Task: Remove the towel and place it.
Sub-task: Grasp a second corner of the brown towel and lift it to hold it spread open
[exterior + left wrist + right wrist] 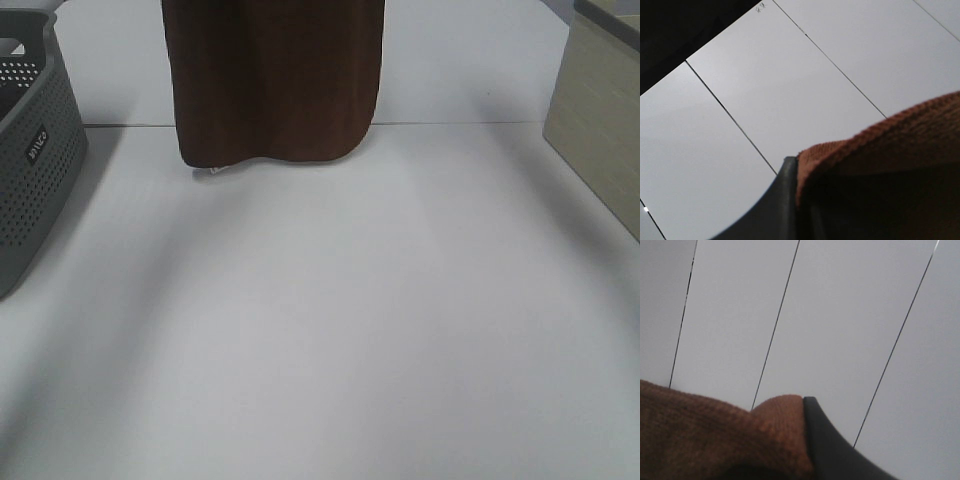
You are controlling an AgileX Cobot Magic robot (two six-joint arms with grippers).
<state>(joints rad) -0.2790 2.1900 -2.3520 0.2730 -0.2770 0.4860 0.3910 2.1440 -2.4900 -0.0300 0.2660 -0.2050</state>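
Note:
The towel, dark reddish-brown terry cloth, hangs upright above the back of the white table. Its lower edge is just above the tabletop, and a small white tag shows at its lower left corner. Its top edge runs out of the exterior high view, and neither gripper shows there. In the left wrist view my left gripper has the towel's edge pressed against a black finger. In the right wrist view my right gripper holds another part of the towel against its black finger.
A grey perforated basket stands at the left edge of the table. A beige box stands at the back right. A white panelled wall with thin dark seams is behind the table.

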